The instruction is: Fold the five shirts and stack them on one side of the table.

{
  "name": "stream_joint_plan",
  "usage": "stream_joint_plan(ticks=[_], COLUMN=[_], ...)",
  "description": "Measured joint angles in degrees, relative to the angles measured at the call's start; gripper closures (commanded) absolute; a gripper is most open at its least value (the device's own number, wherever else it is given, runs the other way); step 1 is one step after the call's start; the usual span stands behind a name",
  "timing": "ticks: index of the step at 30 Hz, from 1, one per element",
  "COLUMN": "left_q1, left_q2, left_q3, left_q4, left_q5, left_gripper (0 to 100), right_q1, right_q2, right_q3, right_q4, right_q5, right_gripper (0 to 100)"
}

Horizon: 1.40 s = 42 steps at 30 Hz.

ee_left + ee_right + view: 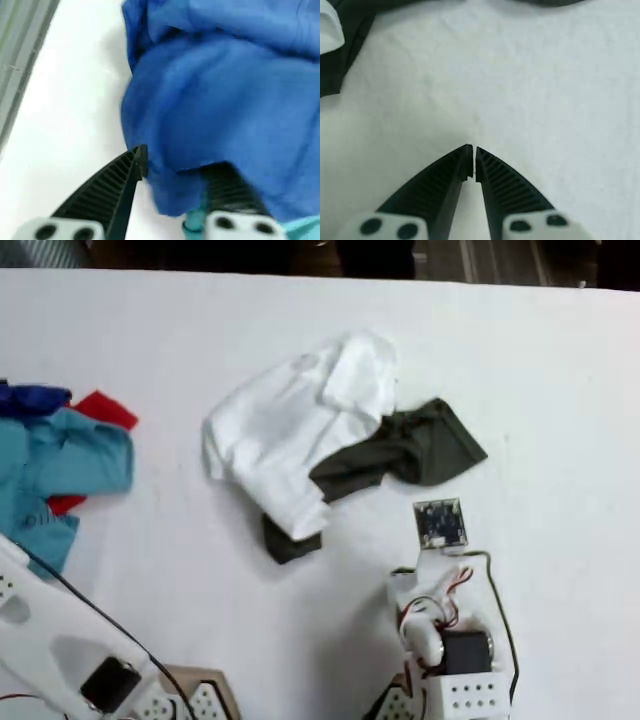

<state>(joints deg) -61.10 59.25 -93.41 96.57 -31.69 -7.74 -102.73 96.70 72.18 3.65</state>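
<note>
Where the table [560,360] is seen from above, a white shirt [290,430] lies crumpled over a dark shirt [420,445] at the centre. Their long axis slants from near-left to far-right. The right arm [445,650] stands just short of them, nearer than the left arm [60,640]. A blue shirt [30,397], teal shirt [60,460] and red shirt [105,410] are heaped at the left edge.

Left wrist view: the left gripper [177,162] is spread, with the blue shirt's edge between its fingers, apparently not yet pinched.

Right wrist view: the right gripper [472,152] is closed and empty over bare table, the dark shirt lying beyond its tips.
</note>
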Motion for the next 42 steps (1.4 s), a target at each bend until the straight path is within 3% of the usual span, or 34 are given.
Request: stream_joint_plan(ticks=[6, 11, 18, 25, 31, 38, 42], left_q1=[2.46, 15.74, 33.05, 42.64, 47.21, 61.54, 67.08], left_q2=[-2.11, -5.19, -5.36, -5.36, -13.01, -29.27, -31.12], left_q3=[-0.09, 1.05, 13.36, 21.45, 35.43, 59.87, 66.2], left_q4=[-1.41, 4.4, 4.84, 4.84, 4.84, 4.84, 4.04], left_q5=[6.68, 8.26, 10.29, 15.82, 19.34, 19.96, 19.96], left_gripper=[70, 70, 70, 70, 70, 70, 70], right_q1=[0.0, 0.0, 0.0, 0.0, 0.0, 0.0, 0.0], right_q2=[0.0, 0.0, 0.0, 0.0, 0.0, 0.0, 0.0], right_q3=[0.0, 0.0, 0.0, 0.0, 0.0, 0.0, 0.0], right_q4=[0.0, 0.0, 0.0, 0.0, 0.0, 0.0, 0.0], right_q5=[0.0, 0.0, 0.0, 0.0, 0.0, 0.0, 0.0], right_gripper=[97.8, 97.8, 97.8, 97.8, 97.8, 97.8, 97.8])
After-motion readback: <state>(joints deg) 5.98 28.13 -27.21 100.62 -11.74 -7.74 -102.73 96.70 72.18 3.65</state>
